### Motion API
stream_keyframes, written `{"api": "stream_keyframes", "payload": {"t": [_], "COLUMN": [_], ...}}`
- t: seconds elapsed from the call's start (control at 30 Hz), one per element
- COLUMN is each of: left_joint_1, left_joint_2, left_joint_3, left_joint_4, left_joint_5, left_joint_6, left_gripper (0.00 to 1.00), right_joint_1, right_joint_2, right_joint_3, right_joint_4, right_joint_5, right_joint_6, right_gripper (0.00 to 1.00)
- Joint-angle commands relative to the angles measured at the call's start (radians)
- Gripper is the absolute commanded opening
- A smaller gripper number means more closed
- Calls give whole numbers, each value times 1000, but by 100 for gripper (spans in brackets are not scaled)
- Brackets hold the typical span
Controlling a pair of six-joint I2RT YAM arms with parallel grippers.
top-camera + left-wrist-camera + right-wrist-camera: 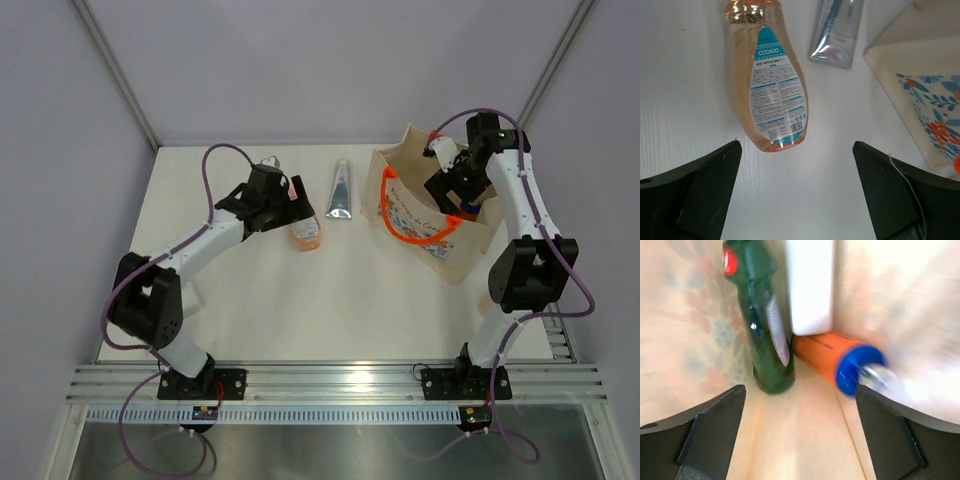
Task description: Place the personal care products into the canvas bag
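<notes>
Steeply downward, right gripper inside canvas bag, jaws wide apart.

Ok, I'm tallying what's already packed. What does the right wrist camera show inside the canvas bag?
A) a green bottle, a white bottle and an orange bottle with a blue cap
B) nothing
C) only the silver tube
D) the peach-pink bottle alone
A: the right wrist view shows the green bottle, the white bottle and the orange bottle with its blue cap between the walls of the canvas bag.
</notes>
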Motion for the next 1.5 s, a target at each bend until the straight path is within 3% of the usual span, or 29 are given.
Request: {"api": "stream_keyframes", "payload": {"t": [0.0,0.13,0.2,0.3,0.47,0.7,1.0,1.2,1.3,1.33,1.4,1.47], "left_joint_1": [-25,-39,-45,-51,-51,-18,44,42,45,48,61,70], "left_joint_2": [122,243,289,376,475,611,696,739,727,719,670,587], "left_joint_3": [194,278,318,401,492,676,716,705,667,655,601,552], "left_joint_4": [-156,-210,-238,-297,-325,-344,-293,-197,-158,-149,-108,-72], "left_joint_5": [-214,-231,-254,-304,-360,-308,-210,-115,-81,-70,-27,23], "left_joint_6": [-55,-23,8,49,108,191,155,172,181,181,183,181], "left_gripper": [99,99,99,99,99,99,98,75,44,21,8,0], "right_joint_1": [2,2,2,2,2,2,2,17,21,22,68,143], "right_joint_2": [-145,-229,-291,-389,-551,-611,-663,-746,-780,-773,-748,-699], "right_joint_3": [124,213,211,126,-172,-367,-484,-531,-533,-515,-458,-418], "right_joint_4": [37,92,104,143,328,462,532,615,618,583,489,424], "right_joint_5": [-14,-52,-141,-348,-658,-761,-796,-780,-835,-882,-898,-798], "right_joint_6": [87,192,213,253,327,384,397,420,396,388,359,341], "right_gripper": [99,99,100,99,100,99,100,99,99,100,95,91]}}
